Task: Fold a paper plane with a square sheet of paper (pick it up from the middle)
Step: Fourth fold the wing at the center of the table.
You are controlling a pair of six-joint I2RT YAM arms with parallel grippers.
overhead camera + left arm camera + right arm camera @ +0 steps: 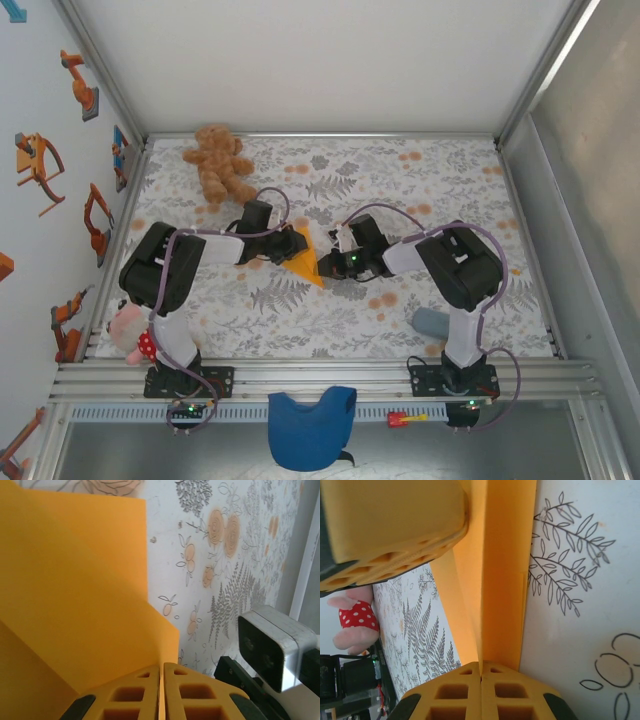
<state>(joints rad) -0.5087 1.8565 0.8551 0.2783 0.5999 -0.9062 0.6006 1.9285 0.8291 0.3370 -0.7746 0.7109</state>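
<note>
You have both grippers pinched down to a sliver on the orange sheet (306,264). It sits at the centre of the top view, partly folded and raised off the floral table (400,180) between the two arms.

At the bottom of the left wrist view, the left gripper (161,672) has its pads squeezed together with only the paper's edge between them. The right gripper (481,669) looks the same at the bottom of its own view, and the sheet runs up from its jaws as a folded strip. The left finger (385,525) crowds the upper left of that frame (very close quarters).

As I judge it, your risk from here is a tear or a skewed crease. With two tight grips on thin paper, any pull apart or uneven twist loads the fold line. A slip at either pinch would let the layers shift. I can't quite tell how well the edges line up, since both wrist cameras look along the paper at a steep angle.
</note>
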